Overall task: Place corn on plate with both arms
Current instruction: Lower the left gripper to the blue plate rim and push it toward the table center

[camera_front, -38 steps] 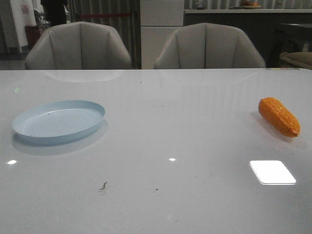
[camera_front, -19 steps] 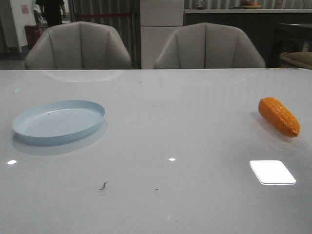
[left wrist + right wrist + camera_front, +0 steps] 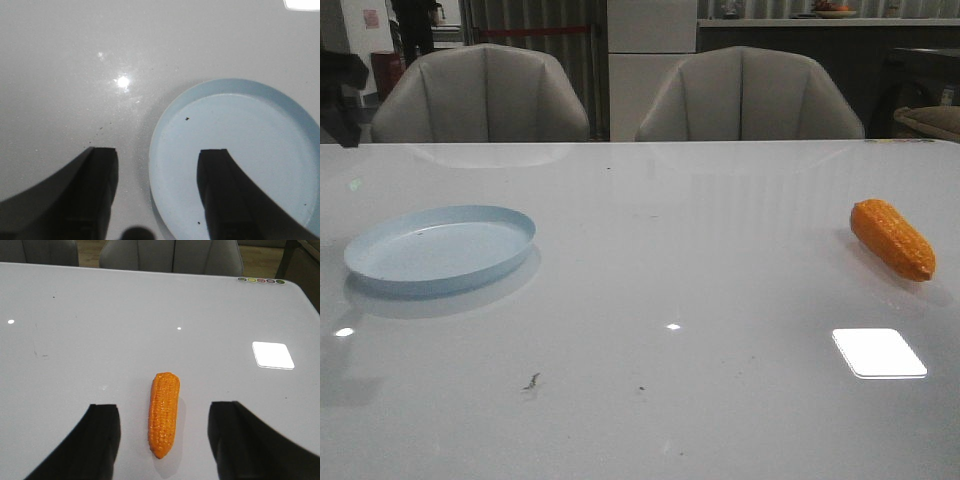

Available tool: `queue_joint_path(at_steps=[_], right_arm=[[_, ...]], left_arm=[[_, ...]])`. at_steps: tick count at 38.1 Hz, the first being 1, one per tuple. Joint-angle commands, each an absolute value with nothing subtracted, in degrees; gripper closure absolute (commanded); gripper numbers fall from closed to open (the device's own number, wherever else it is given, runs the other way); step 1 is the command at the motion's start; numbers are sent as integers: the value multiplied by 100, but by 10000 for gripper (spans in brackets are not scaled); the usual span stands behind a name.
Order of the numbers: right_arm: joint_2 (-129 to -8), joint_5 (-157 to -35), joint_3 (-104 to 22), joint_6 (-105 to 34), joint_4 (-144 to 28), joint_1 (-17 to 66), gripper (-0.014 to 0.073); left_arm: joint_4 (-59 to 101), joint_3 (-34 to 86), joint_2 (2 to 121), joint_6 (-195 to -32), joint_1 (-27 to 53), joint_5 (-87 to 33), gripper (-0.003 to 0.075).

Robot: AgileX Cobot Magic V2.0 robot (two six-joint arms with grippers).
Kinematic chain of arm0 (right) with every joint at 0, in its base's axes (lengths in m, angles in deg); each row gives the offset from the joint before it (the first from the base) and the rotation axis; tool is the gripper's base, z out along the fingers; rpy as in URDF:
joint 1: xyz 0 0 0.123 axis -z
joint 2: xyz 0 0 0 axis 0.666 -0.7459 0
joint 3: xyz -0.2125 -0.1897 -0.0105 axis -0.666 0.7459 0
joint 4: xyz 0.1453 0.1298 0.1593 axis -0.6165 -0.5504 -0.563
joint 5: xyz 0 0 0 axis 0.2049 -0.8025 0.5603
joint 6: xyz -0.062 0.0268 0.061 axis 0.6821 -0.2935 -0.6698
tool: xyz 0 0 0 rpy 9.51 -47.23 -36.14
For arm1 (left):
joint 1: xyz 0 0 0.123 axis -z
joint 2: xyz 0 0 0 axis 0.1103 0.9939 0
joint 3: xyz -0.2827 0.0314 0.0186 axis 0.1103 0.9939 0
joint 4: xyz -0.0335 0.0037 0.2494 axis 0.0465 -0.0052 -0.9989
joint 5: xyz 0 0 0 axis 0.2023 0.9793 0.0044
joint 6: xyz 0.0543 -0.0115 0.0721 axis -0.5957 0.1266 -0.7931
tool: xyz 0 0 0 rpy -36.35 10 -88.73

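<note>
New dark arm (image 3: 340,85) at far left.

Front camera: set low at the near edge of the table (image 3: 670,400), facing forward across it toward two chairs (image 3: 480,95). It takes in the plate (image 3: 440,250) at left and the corn (image 3: 892,238) at right.

Left wrist camera: looks steeply down, close above the plate (image 3: 235,155), the left end effector (image 3: 157,155) framing its rim.

Right wrist camera: higher, tilted forward, the corn (image 3: 164,412) lying between the right end effector (image 3: 162,412) fingers.

The wrist views share neither plate nor corn with each other; each shares one of these with the front view.
</note>
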State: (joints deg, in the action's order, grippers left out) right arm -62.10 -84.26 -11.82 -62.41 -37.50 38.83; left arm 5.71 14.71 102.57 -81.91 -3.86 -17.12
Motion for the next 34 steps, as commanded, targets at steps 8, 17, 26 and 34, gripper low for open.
queue_joint_path(at_steps=[8,17,26,34], right_arm=[[-6165,-7982,-1385,-6248,-3695,3924,95],[-6165,-7982,-1385,-6248,-3695,3924,95],[-6165,-7982,-1385,-6248,-3695,3924,95],[-6165,-7988,-1385,-6248,-3695,3924,95]], left_arm=[[594,136,11588,-8135,-404,-924,290],[594,91,11872,-8135,-404,-969,431],[594,79,11987,-8135,-404,-944,622],[777,-1131,11987,-8135,-392,-393,626]])
